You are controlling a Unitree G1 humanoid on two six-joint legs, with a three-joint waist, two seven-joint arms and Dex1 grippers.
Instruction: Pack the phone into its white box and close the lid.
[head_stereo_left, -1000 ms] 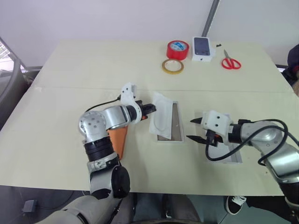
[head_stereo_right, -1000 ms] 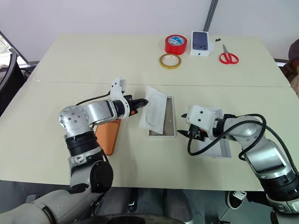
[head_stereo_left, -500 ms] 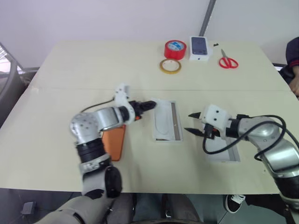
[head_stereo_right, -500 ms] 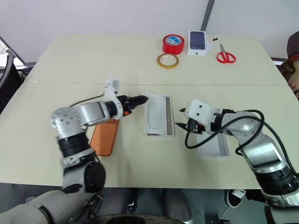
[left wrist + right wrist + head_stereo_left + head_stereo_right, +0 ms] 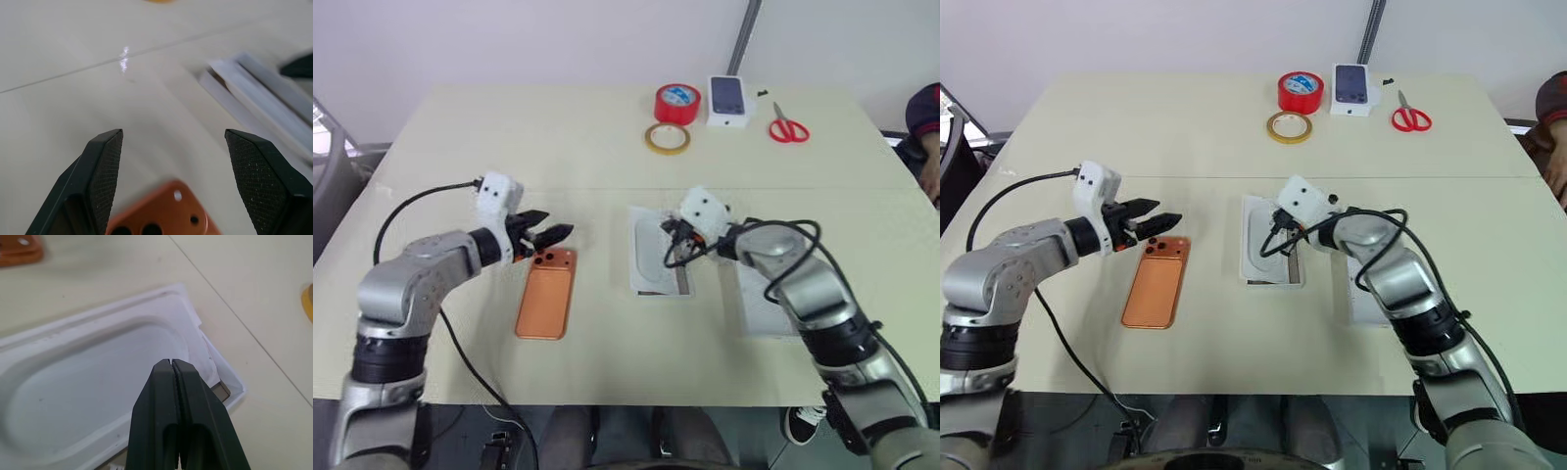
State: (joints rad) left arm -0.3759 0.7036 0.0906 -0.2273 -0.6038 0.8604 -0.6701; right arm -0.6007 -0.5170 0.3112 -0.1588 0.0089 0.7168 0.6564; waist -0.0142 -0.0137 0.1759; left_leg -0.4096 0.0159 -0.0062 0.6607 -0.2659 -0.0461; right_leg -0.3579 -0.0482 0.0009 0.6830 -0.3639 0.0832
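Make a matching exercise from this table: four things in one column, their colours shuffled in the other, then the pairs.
Things:
1. phone
2. scissors
3. moulded insert
4. thin tape ring

Colours:
A. white
B. yellow
C. orange
D. red handles

Pairs: 1-C, 2-D, 3-A, 4-B

Bare table (image 5: 607,294) btwn phone (image 5: 546,293) & insert (image 5: 656,257); tape rolls (image 5: 677,102), scissors (image 5: 787,127) at far edge.
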